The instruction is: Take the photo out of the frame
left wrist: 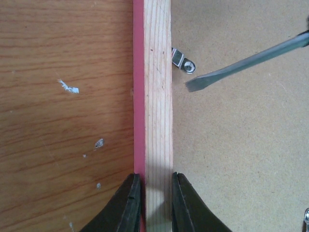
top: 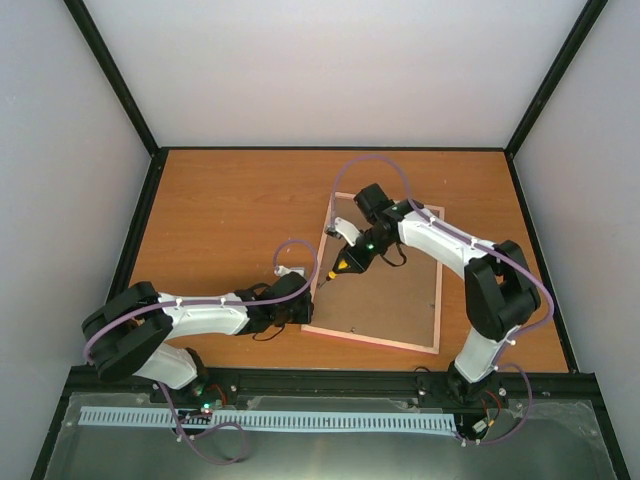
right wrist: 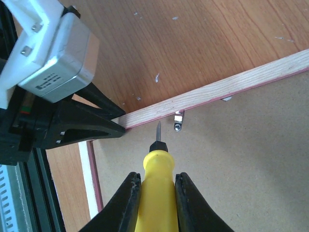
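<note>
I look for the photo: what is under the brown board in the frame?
The board fills the frame, a metal tab on its edge. What lies under it is covered; no photo shows.

Pale grained wood frame (left wrist: 157,96) with pink edge; plain tan backing board (left wrist: 231,145); yellow-handled screwdriver (right wrist: 155,193); orange-brown wood-grain table (top: 225,200); silver clip (left wrist: 182,60).

The rail of the frame (left wrist: 157,96) is bare pale wood, matt, with a pink painted edge. Right of it the backing board (left wrist: 241,145) is matt brown fibreboard. The table (left wrist: 63,145) is smooth wood-grain laminate. The clip (left wrist: 182,61) is shiny metal; the screwdriver (right wrist: 157,193) handle is glossy yellow plastic.
</note>
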Available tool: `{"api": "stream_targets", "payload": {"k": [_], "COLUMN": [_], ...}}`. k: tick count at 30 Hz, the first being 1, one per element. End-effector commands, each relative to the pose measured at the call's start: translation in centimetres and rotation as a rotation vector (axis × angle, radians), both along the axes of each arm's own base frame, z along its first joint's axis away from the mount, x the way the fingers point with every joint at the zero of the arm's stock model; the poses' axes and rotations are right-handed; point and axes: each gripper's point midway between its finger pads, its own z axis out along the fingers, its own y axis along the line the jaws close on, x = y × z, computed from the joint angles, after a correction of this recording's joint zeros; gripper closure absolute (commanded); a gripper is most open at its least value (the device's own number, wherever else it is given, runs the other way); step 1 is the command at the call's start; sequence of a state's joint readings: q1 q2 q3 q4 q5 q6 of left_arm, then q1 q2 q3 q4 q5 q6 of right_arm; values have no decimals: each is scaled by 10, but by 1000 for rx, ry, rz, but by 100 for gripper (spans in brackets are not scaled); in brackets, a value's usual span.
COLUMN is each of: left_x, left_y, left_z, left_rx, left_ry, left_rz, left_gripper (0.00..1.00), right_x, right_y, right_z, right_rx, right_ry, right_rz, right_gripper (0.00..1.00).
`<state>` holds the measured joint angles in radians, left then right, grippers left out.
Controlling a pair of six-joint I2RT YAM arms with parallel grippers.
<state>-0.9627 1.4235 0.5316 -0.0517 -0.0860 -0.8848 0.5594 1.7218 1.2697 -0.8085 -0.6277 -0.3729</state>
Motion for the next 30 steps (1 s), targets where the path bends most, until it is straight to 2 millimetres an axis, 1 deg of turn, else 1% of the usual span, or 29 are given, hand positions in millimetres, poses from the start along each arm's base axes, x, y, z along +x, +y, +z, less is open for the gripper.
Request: {"api": "stream_targets", "payload": {"k": [1, 7, 11, 15, 18, 21, 24, 27, 30], "left_x": [-8, -8, -8, -8, -7, -6, -6, -6, -6], "left_y": [2, 3, 2, 3, 4, 3, 4, 4, 3], "left_z": [-5, -7, -8, -9, -8, -7, -7, -7, -7], "left_rx": [0, 2, 7, 10, 10, 11, 12, 9, 7], "left_ry": [33, 32, 34, 33, 29, 27, 28, 28, 29], "left_rz": [15, 20, 15, 20, 26, 26, 33, 37, 36], "left_gripper": [99, 99, 99, 99, 99, 99, 99, 99, 99], "right_x": [7, 10, 14, 22, 28, 25, 21, 22, 21], "right_y": [11, 15, 14, 6, -4, -7, -8, -12, -13], "right_z": [0, -7, -11, -13, -9, -5, -8, -12, -8], "right_rx": [-6, -39, -70, -129, -185, -200, -216, -249, -247], "right_ry": [-19, -20, -28, -57, -89, -85, -69, -87, -96], "right_rz": [-8, -19, -35, -84, -123, -122, -113, -119, -116], "right_gripper": [97, 97, 97, 97, 97, 97, 97, 97, 97]}}
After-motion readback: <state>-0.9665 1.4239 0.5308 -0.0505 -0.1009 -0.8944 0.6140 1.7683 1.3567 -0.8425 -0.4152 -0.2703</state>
